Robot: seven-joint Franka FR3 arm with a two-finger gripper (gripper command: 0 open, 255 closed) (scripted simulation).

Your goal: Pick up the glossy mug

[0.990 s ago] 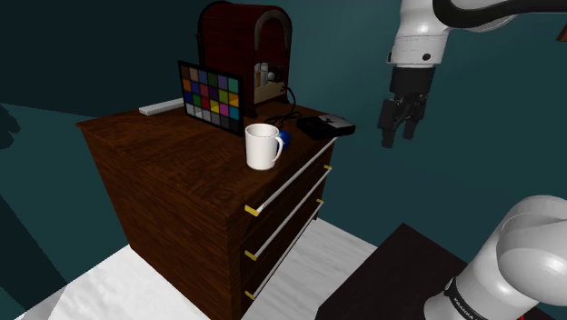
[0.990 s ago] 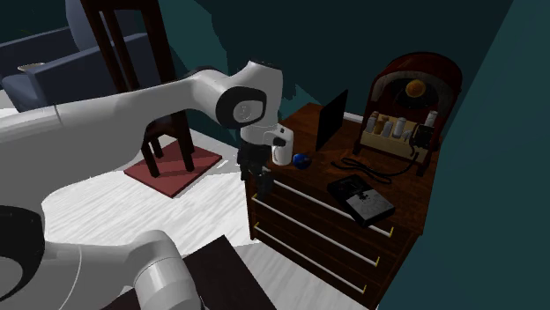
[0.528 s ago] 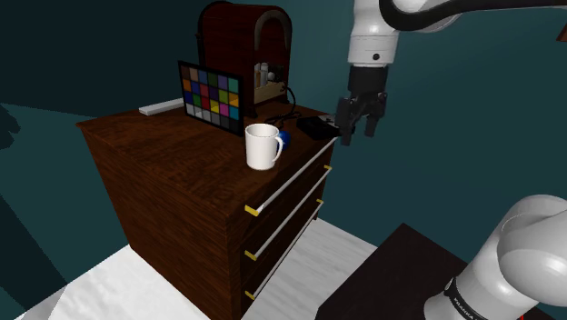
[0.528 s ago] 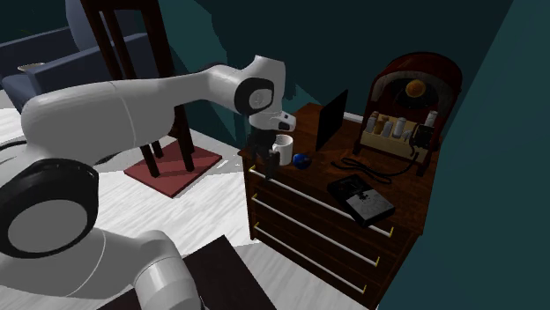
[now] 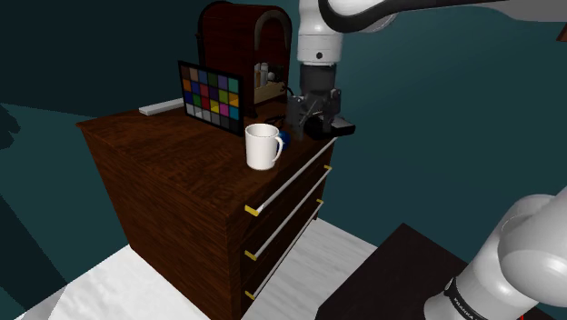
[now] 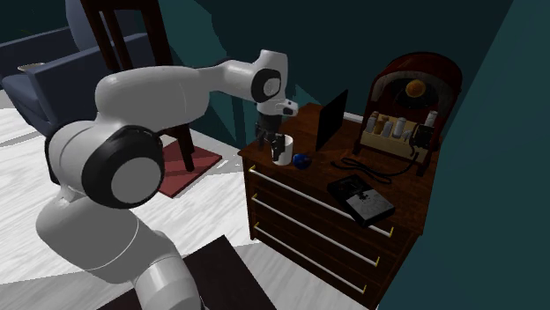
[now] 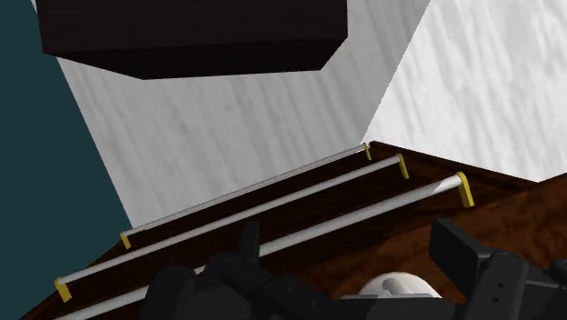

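**Mug just below the open hand**

Nearest was the hand point(image 5: 306, 124), hanging over the front part of the chest of drawers point(image 5: 164, 177). Its fingers point(image 7: 468, 259) stood apart and had hold of nothing. Just under it stood the mug point(image 5: 262, 147), white and glossy, upright with its mouth up, close to the front edge of the chest's top. In the wrist view a pale rounded piece, which we took for its rim, showed low between the two fingers, closer to one and touching neither. In the shoulder view the mug sat lower than the hand and toward that view's left; in the second exterior view the hand was right above it. We judged that the coming move turned on this: the mug lay below the hand, a little off centre, so a small sideways shift and a straight descent seemed called for. Its handle pointed toward the shoulder view's right, where a small blue ball point(image 6: 301, 160) lay just beside it. Farther back stood a colour chart point(image 5: 211, 96) and, behind that, a dark red arched cabinet point(image 5: 243, 36).
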